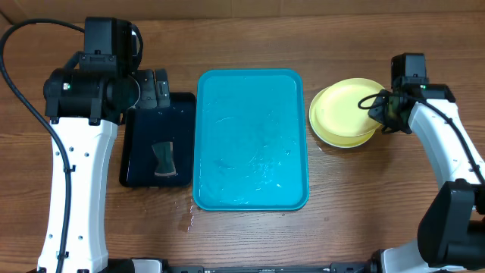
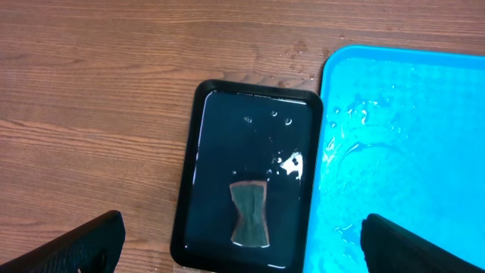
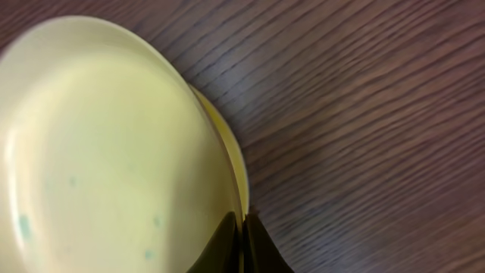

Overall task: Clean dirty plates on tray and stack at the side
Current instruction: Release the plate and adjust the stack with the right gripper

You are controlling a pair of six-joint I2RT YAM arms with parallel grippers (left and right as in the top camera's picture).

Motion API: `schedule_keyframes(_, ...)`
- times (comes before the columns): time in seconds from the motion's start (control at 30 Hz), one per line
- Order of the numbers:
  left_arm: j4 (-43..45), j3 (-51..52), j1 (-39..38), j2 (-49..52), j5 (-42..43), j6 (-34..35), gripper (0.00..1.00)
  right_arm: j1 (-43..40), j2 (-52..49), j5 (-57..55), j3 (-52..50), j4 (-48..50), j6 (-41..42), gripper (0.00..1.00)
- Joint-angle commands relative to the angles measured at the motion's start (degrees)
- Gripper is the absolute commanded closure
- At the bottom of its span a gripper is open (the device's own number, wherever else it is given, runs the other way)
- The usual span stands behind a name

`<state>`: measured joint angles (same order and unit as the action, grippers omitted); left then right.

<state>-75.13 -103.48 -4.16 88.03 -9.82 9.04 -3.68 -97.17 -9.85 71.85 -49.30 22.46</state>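
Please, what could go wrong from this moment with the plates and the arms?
1. The right gripper pinches only the rim of the top plate, which sits off-centre on the plate below; on release it may slide.
2. Faint blue specks show on the top plate; it may not be fully clean.
3. Drops lie on the table beside the tray; things set there could slip.

Of the plates [image 1: 347,110], the lower ones are largely covered by the top one — their number cannot be told. The tray [image 2: 409,152] is cut off by the left wrist view's right edge.
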Motion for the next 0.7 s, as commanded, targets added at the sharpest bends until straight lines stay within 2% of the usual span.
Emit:
schedule_keyframes(0.0, 0.17, -0.50, -0.31, -0.39, 0.44, 1.03, 0.00, 0.09, -0.04, 4.74, -1.44, 1.46, 0.35, 0.91)
schedule_keyframes(0.07, 0.15, -0.50, -0.31, -0.39, 0.44, 1.03, 0.00, 0.13, -0.04, 5.07, -2.01, 1.60, 0.35, 0.81)
schedule_keyframes(0.1, 0.17, -0.50, -0.31, -0.39, 0.44, 1.03, 0.00, 0.13, -0.04, 5.07, -2.25, 1.64, 0.33, 0.69)
schedule_keyframes(0.13, 0.15, -0.50, -0.31, -0.39, 0.44, 1.03, 0.00, 0.13, -0.04, 5.05, -2.45, 1.66, 0.31, 0.50)
schedule_keyframes(0.2, 0.17, -0.50, -0.31, -0.39, 0.44, 1.03, 0.00, 0.13, -0.04, 5.05, -2.64, 1.66, 0.26, 0.19)
schedule_keyframes(0.23, 0.15, -0.50, -0.31, -0.39, 0.44, 1.03, 0.00, 0.13, -0.04, 5.07, -2.64, 1.70, 0.15, 0.09)
schedule_keyframes(0.3, 0.15, -0.50, -0.31, -0.39, 0.44, 1.03, 0.00, 0.13, -0.02, 5.86, -2.27, 1.44, -1.99, 0.04)
schedule_keyframes(0.47, 0.15, -0.50, -0.31, -0.39, 0.44, 1.03, 0.00, 0.13, 0.09, 17.57, -0.11, -0.42, -13.92, 0.01)
schedule_keyframes(0.67, 0.15, -0.50, -0.31, -0.39, 0.44, 1.03, 0.00, 0.13, 0.07, 18.93, 0.02, 1.03, -15.67, 0.00)
